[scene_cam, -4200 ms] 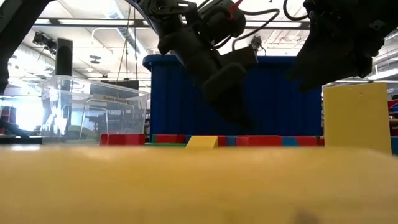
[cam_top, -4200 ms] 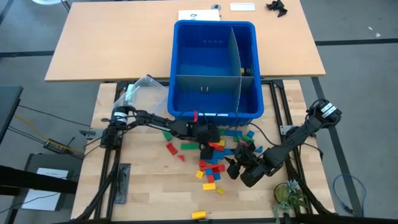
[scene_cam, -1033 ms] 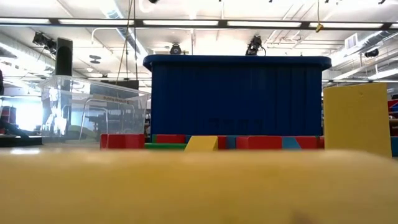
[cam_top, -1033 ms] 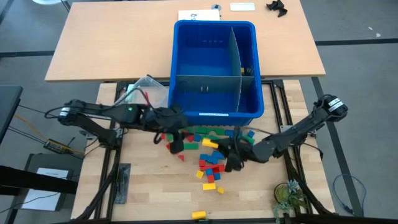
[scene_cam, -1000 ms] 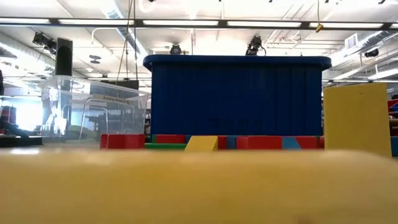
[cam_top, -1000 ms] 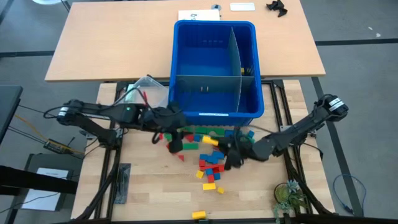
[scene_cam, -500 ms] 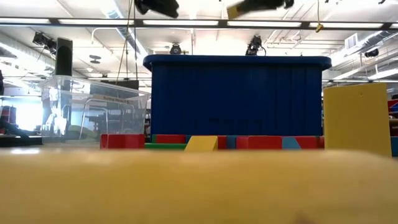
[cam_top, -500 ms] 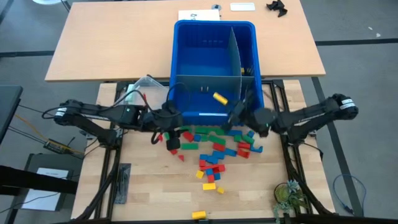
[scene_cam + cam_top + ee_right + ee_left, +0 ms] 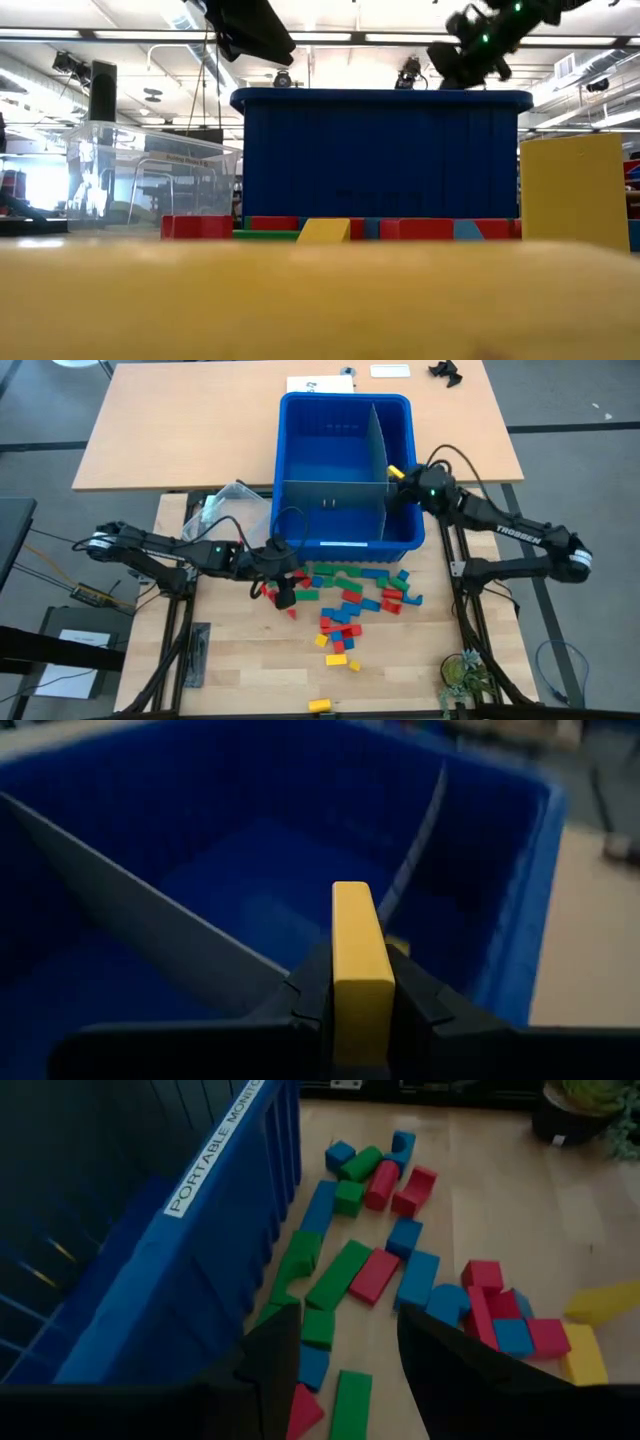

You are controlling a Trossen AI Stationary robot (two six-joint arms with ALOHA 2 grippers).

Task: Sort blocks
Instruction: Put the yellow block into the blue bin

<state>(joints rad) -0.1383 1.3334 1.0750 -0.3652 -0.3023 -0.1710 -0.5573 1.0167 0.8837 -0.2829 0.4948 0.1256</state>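
The wooden worktop (image 9: 230, 660) carries a large blue bin (image 9: 345, 470) split by grey dividers (image 9: 377, 455) into compartments; the two big compartments look bare, while a small yellow piece shows in the small right compartment, just beside the cross divider; a small clear tub (image 9: 232, 503) stands at the bin's left near corner, and what it holds cannot be told; the blocks (image 9: 350, 605), red, blue, green and yellow, lie scattered on the worktop in front of the bin's near wall, a few yellow ones apart toward the front edge.

The right arm reaches in from the right over the bin's right rim; the right gripper (image 9: 361, 982) is raised above the bin near the cross divider, its jaws clenched on a yellow block (image 9: 360, 965) held upright between them; in the high view that yellow block shows at the gripper's tip above the right compartments.

The left arm stretches high above the worktop from the left; the left gripper (image 9: 345, 1345) hovers just in front of the bin's near wall at the left end of the scattered blocks, its jaws released and parted with nothing between them, pointing down over green and red blocks.
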